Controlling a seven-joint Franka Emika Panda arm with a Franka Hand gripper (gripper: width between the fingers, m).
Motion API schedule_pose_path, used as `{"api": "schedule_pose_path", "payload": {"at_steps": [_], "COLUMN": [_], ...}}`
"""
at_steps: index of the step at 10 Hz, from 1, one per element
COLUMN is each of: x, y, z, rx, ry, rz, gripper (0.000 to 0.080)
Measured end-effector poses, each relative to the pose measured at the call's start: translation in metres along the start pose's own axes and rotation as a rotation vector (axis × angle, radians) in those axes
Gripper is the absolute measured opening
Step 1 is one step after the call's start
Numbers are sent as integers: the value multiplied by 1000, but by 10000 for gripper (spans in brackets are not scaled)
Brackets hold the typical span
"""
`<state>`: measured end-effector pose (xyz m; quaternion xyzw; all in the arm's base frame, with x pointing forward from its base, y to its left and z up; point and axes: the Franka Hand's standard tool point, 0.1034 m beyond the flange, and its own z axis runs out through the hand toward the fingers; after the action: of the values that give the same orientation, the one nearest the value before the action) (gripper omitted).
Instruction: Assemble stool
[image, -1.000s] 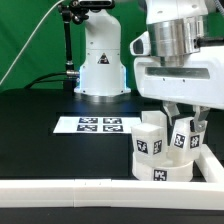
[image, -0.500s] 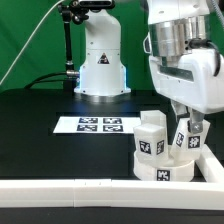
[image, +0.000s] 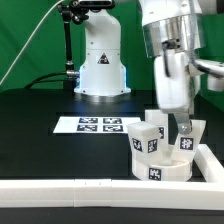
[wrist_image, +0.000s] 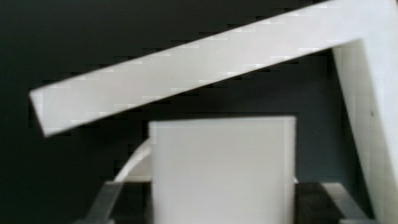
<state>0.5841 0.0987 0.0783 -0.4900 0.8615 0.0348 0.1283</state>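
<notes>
The round white seat disc (image: 160, 169) lies on the black table at the exterior view's lower right, with tagged blocky legs on it. One leg (image: 147, 140) stands free on the left side of the disc. My gripper (image: 181, 127) reaches down over the right side of the disc and is shut on another leg (image: 189, 144), which leans outward over the disc. In the wrist view this white leg (wrist_image: 217, 165) fills the gap between my two dark fingers (wrist_image: 127, 190), which touch its sides.
The marker board (image: 99, 124) lies mid-table left of the stool. The long white rail border (image: 60, 190) runs along the front and turns at the right corner beside the seat; it shows in the wrist view (wrist_image: 196, 75). The robot base (image: 100, 62) stands behind.
My wrist has turned about its vertical axis while staying on the right leg. The gripper body now faces another way, and the seat with its legs has shifted slightly.
</notes>
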Motion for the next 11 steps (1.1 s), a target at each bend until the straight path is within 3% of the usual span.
{"api": "schedule_pose_path", "payload": {"at_steps": [2,6,7,8,11], "x": [-7,-9,-9,-9,-9], "y": [5,7,7,7,7], "z": [1,2,2,2,2], "rx": [22,17,17,17,17], "ry": [-18,-31,-31,-31,-31], "rz": [162,187,180,179,173], "gripper": [338,339,509,619,648]}}
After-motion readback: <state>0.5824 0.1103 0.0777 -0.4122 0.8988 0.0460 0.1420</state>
